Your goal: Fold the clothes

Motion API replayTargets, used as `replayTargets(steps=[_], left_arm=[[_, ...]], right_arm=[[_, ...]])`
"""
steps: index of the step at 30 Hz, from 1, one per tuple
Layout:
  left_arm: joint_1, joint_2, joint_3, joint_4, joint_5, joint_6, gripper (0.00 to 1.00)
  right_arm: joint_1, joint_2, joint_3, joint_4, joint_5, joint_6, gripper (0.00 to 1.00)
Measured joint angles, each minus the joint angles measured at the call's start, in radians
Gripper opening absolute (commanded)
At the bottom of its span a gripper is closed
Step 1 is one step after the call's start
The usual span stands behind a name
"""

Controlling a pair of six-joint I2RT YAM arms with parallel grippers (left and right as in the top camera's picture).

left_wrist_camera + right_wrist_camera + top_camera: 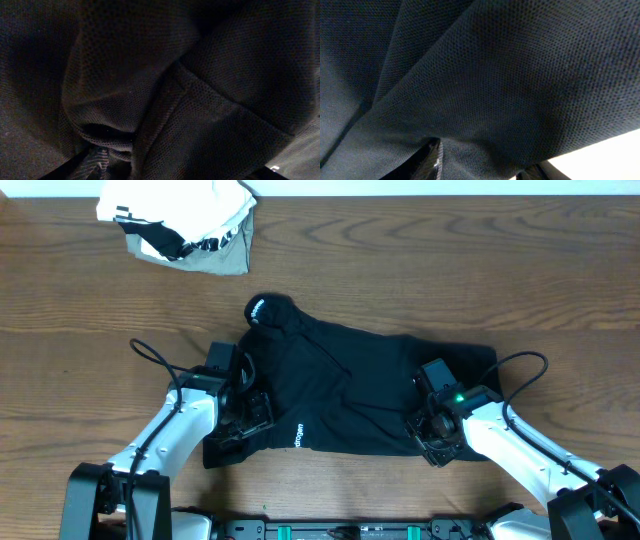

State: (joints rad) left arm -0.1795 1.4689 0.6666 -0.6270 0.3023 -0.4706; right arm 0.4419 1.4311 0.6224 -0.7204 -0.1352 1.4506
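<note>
The black garment (350, 395) lies spread on the wooden table (450, 270), a little below the middle, and its long side runs from left to right. One narrow part of it reaches up and to the left, and there we see a small white tag (257, 308). Near its front edge, left of the middle, there is a small white logo (298, 437). The cloth is wrinkled, with some folds in the middle.

The left gripper (245, 420) sits on the garment's left front corner, touching the cloth. The right gripper (428, 435) sits on the garment's front edge, toward the right end, and also touches the cloth. The two are well apart, with the logo between them.

In both wrist views the black mesh cloth fills almost the whole picture and hangs just in front of the lens. In the left wrist view it makes deep folds. In the right wrist view it is smoother, and a pale strip shows at the lower right corner. The fingers are almost fully hidden, but for both grippers the jaws are partly open.

A white and grey bundle (180, 225) lies at the far left corner of the table, well apart from the garment.
</note>
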Motion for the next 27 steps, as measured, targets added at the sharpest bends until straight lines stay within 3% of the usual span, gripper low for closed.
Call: replayTargets(steps=[8, 23, 27], left_arm=[[0.000, 0.000, 0.000, 0.000, 0.000, 0.000, 0.70], [0.000, 0.000, 0.000, -0.001, -0.003, 0.004, 0.70], [0.000, 0.000, 0.000, -0.001, -0.003, 0.004, 0.70]], right_arm=[[0.000, 0.000, 0.003, -0.002, 0.008, -0.032, 0.49], [-0.003, 0.000, 0.039, -0.004, 0.058, -0.135, 0.46], [-0.015, 0.000, 0.039, -0.004, 0.061, -0.159, 0.37]])
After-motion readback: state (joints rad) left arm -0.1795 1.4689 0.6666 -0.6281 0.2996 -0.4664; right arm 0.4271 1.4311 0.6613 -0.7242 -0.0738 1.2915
